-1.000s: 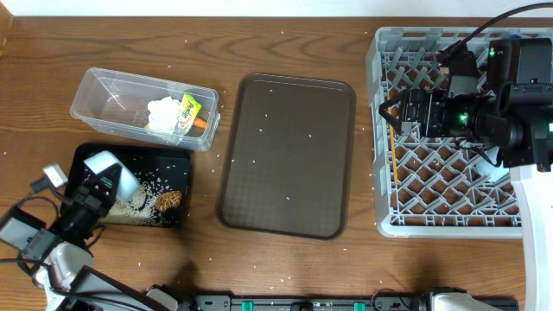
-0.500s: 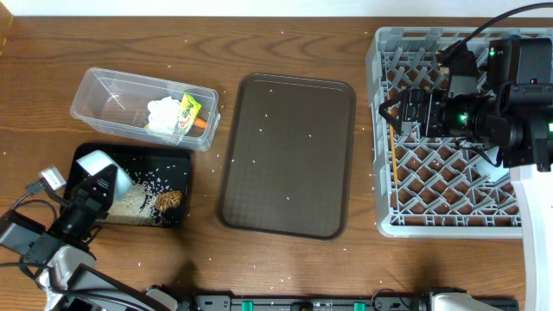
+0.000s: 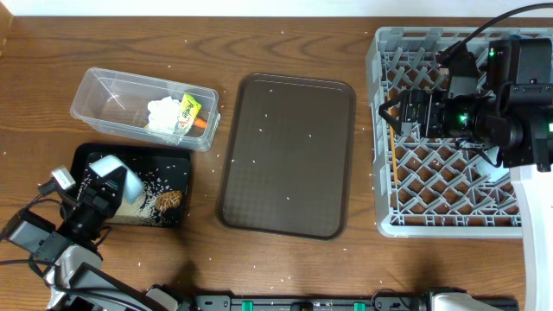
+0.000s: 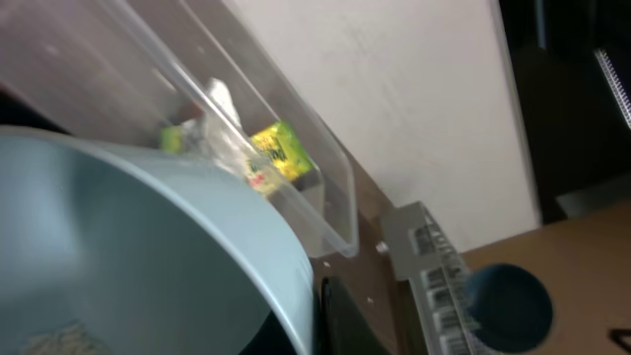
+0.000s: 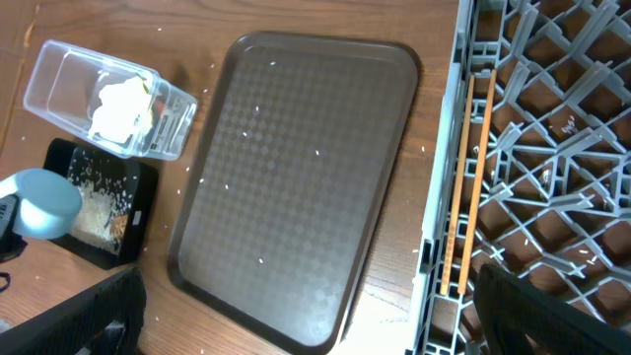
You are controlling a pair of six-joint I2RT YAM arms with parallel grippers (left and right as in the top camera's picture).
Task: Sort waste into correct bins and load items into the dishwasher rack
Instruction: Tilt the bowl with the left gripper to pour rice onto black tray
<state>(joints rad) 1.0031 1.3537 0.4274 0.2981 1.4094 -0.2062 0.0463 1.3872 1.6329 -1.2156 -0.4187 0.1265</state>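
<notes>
We've got the left gripper (image 3: 98,192) clamped on the light blue bowl (image 3: 119,177), tipped over the black tray (image 3: 130,151), likely dumping rice (image 3: 134,202) there, while the right gripper (image 3: 390,115) hangs wide open above the rack (image 3: 381,186).

A brown tray (image 3: 287,154) lies flat near the middle of the wooden table (image 3: 285,39), its long sides running front to back. To its right and apart from it, thin wooden sticks (image 5: 478,148) lie roughly parallel to the tray's right edge. A white wall (image 3: 216,7) borders the table's far edge.
</notes>
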